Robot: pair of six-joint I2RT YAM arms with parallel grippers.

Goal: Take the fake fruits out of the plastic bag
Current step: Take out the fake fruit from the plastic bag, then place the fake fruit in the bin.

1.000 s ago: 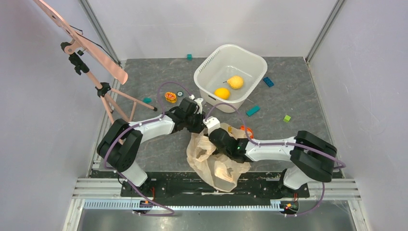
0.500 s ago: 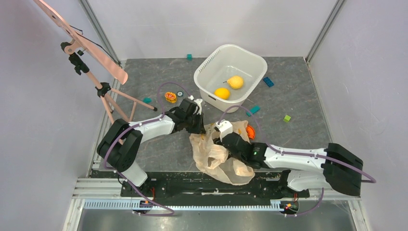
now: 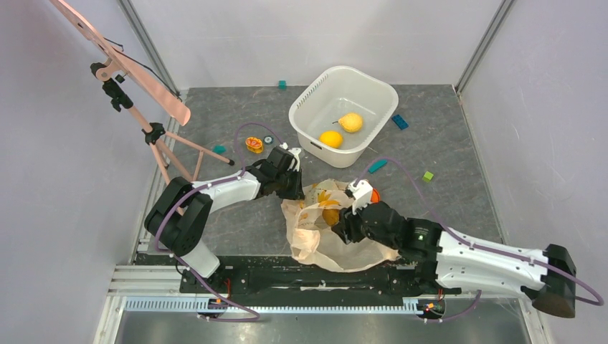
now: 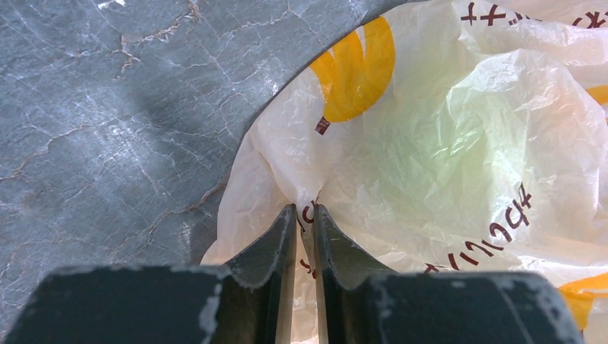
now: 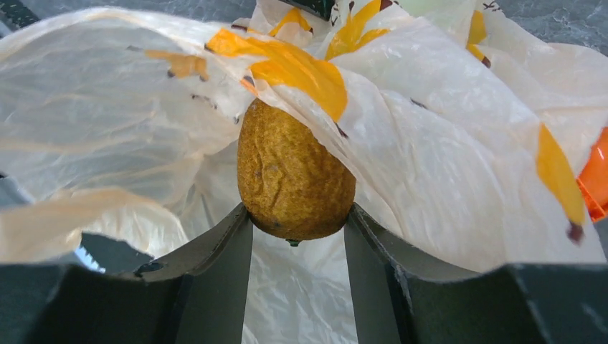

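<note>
Top view: left gripper (image 3: pixel 292 186) sits at the far-left edge of the plastic bag (image 3: pixel 315 240), which lies crumpled on the table (image 3: pixel 444 136) in the near middle, just ahead of the arm bases. It reads as an anchor, so the film can't ride along when a fruit gets pulled. The right gripper (image 3: pixel 335 223) comes in from the near right to the bag mouth, with the brown oval (image 3: pixel 330 215) at its tips. Far centre, the white tub (image 3: pixel 304 107) stands just beyond the bag and holds the yellow pear (image 3: pixel 350 122) and the small orange-yellow round one (image 3: pixel 330 138), so two fruits are out and the tub looks like the drop spot. Left wrist view: fingers (image 4: pixel 276 240) are together with a fold of bag film pinched between them, almost no gap. The pale green glow through the film to the right is probably the green pear (image 4: pixel 430 154) inside the bag, can't confirm. Right wrist view: jaws partly apart and clamped on the lower sides of the brown oval, one pad each side. The fruit stands roughly upright, its top tucked under a banana-print flap. The film drapes over it, and as far as I can see none is caught between pad and fruit. My read: fruit three is gripped but not clear of the bag. The risk is that flap dragging along with it.
</note>
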